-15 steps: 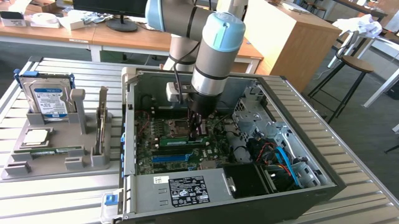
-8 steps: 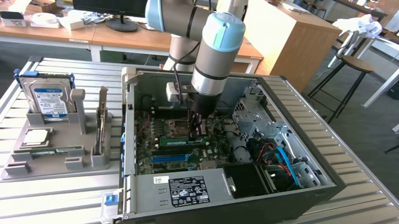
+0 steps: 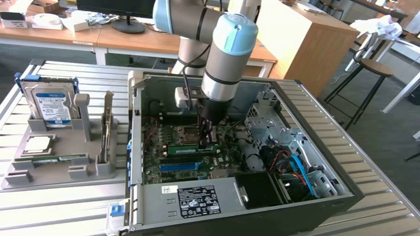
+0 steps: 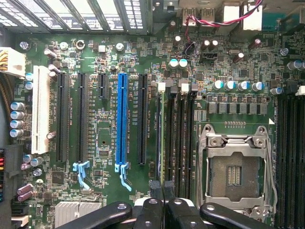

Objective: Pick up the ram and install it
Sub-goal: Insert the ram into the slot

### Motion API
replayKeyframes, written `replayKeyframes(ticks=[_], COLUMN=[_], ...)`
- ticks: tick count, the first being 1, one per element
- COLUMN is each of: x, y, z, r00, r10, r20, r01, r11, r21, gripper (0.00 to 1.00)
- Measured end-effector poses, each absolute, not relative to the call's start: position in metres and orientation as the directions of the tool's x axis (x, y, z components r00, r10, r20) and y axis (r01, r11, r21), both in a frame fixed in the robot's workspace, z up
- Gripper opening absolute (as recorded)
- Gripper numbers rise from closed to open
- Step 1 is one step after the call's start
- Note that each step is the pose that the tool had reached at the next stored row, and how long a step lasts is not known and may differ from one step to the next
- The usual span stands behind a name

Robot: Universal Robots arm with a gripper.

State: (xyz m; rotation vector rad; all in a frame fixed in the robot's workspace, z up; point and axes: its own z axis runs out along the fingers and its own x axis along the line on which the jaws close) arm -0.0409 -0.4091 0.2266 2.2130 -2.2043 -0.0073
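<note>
So the long thin green circuit-board ram stick (image 4: 162,133) is seen edge-on, stood in the outermost of the black memory slots (image 4: 180,138), near the middle of the green motherboard (image 4: 143,57) in the open black computer case (image 3: 295,214). It's pinched between the narrow black fingers (image 4: 153,210) of the gripper (image 4: 163,198). Whether it's fully seated can't be told.

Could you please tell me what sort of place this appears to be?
Likely an electronics lab or workshop: an open computer case on a slatted metal table, wooden desks with a monitor behind, and a stool nearby.
</note>
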Motion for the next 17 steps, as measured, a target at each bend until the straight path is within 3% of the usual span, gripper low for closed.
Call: replayKeyframes(ticks=[6, 7, 17], x=[-0.041, -0.041, -0.0408], y=[-0.4091, -0.4091, -0.4091], z=[0.2266, 0.2266, 0.2329], r00=[0.004, 0.004, 0.004], r10=[-1.0, -1.0, -1.0], r20=[0.009, 0.009, 0.009], r01=[-1.0, -1.0, -1.0], r11=[-0.004, -0.004, -0.004], r21=[0.016, 0.016, 0.016], gripper=[0.18, 0.25, 0.25])
